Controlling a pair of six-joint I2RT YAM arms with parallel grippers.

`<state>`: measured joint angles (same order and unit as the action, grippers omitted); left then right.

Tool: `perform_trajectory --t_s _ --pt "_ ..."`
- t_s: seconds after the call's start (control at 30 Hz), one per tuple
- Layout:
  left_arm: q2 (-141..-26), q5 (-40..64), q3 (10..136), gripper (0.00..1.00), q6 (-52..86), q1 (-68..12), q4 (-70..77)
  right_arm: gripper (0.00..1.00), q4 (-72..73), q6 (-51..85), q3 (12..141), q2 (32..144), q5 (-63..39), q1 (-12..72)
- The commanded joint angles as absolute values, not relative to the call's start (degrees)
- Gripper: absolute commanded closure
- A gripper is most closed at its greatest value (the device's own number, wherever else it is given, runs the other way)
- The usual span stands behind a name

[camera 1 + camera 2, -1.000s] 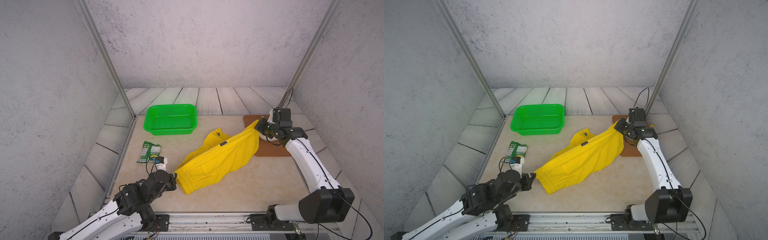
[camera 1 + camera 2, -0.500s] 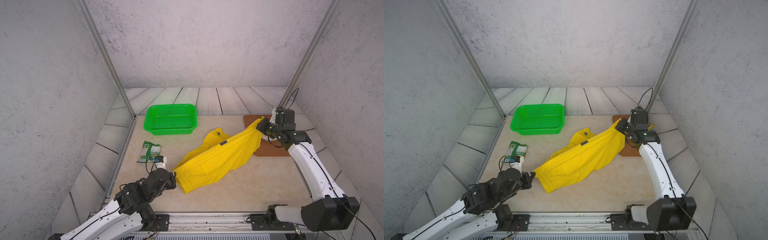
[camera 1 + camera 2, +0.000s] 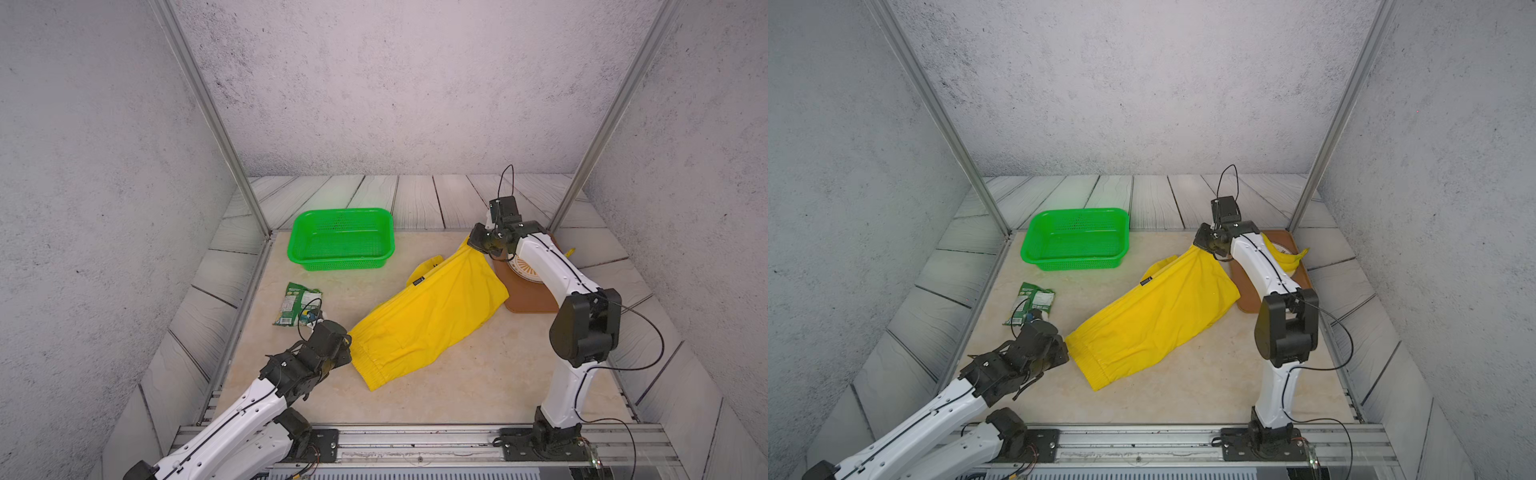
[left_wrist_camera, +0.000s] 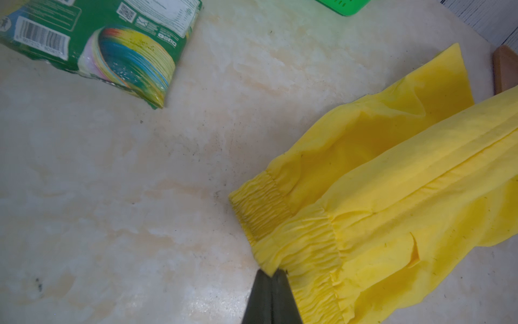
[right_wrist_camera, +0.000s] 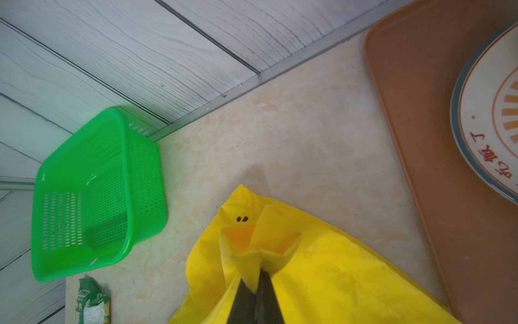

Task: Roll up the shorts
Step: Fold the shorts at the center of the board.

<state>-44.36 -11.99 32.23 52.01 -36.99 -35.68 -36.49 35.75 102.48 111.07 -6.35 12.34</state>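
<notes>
Beige tabletop (image 3: 457, 386), shorts (image 3: 432, 320) btwn low L tool (image 3: 348, 338), high R tool (image 3: 472, 244).

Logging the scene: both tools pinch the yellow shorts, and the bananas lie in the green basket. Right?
No: a top view shows the bananas on the brown tray, not in the green basket. Left tool and right tool do pinch the shorts.

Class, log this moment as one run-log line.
shorts: spread out, not rolled | left end effector: shut on waistband | right end effector: shut on leg hem, raised
</notes>
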Motion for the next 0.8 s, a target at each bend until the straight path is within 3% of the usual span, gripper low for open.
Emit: perform_trajectory --t_s 0.0,0.63,0.67,0.7,0.77 --pt "-45.77 -13.19 30.36 1.0 49.73 -35.05 -35.7 1.0 -36.15 35.27 104.33 111.8 -0.69 10.99" --pt "-56.36 -10.99 31.16 1.0 48.7 -29.19 -30.15 1.0 -38.51 34.58 108.9 118.32 1.64 11.08" --pt "-57.11 -10.99 31.53 0.93 48.85 -29.18 -30.37 0.91 -39.27 34.47 110.09 119.13 0.97 10.99" --pt "-57.49 -11.18 32.08 0.81 48.98 -29.17 -30.91 0.82 -40.3 34.13 111.45 119.79 0.37 11.11" --pt "-57.72 -11.5 33.88 0.66 48.63 -29.18 -32.98 0.72 -42.88 32.96 114.48 120.29 -0.39 11.42"
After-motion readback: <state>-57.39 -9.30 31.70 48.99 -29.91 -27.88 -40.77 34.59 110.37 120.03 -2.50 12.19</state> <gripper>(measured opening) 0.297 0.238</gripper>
